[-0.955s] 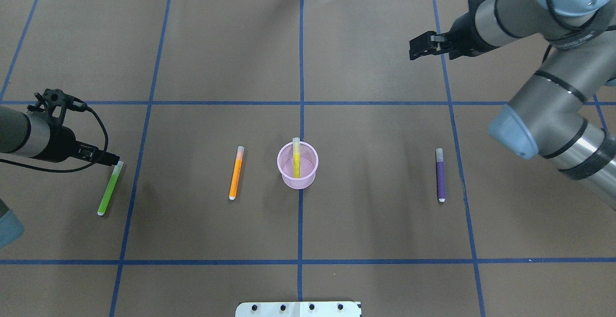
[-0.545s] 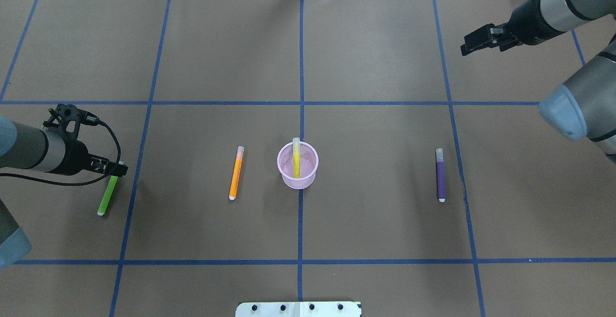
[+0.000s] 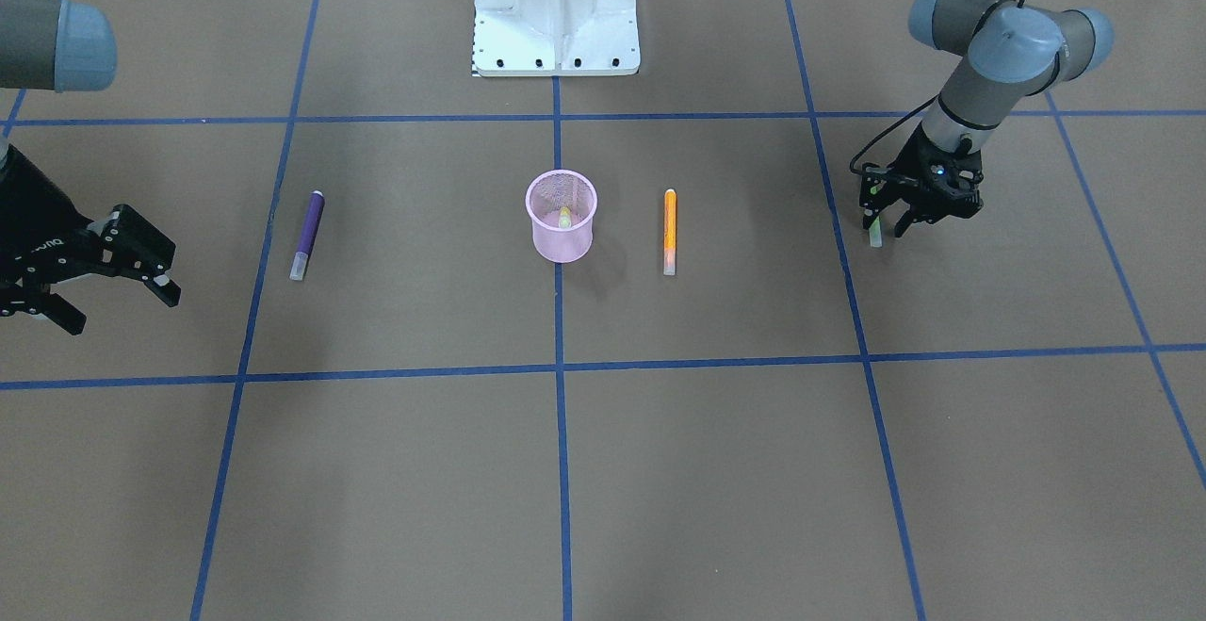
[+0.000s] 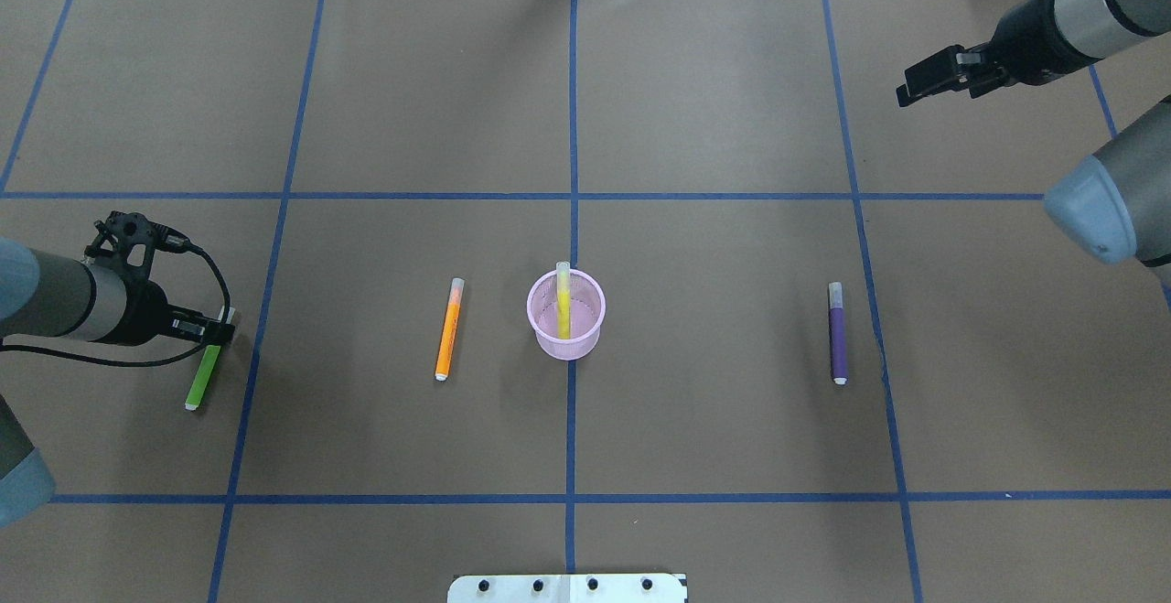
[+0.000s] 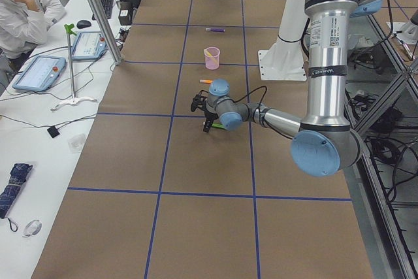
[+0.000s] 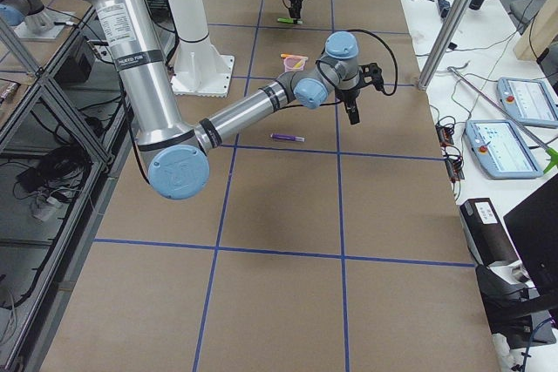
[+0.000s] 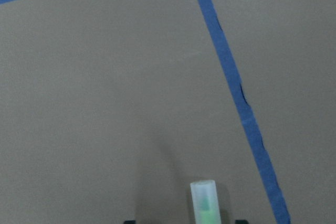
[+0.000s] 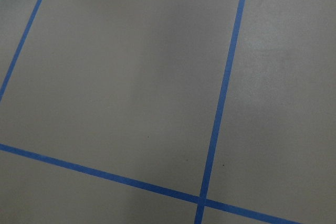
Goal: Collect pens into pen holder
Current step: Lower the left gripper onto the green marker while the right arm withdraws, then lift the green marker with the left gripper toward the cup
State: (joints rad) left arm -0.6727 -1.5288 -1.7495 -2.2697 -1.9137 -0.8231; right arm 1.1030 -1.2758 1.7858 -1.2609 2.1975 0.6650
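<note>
Left hand (image 3: 884,223) open over green pen (image 4: 203,379), pale end in hand's gap, pen flat on bench (image 4: 732,420). Grab so near end: pen may tip, slip. Right hand (image 3: 122,313) open, empty.

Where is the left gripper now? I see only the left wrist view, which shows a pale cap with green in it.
Observer: The left gripper is low over the green pen, at its cap end.
Operator: Is it shut on the pen?
Observer: No, the front view shows its jaws apart, one on each side of the pen.
Operator: Is any pen in the holder?
Observer: Yes, a yellow pen stands in it.
</note>
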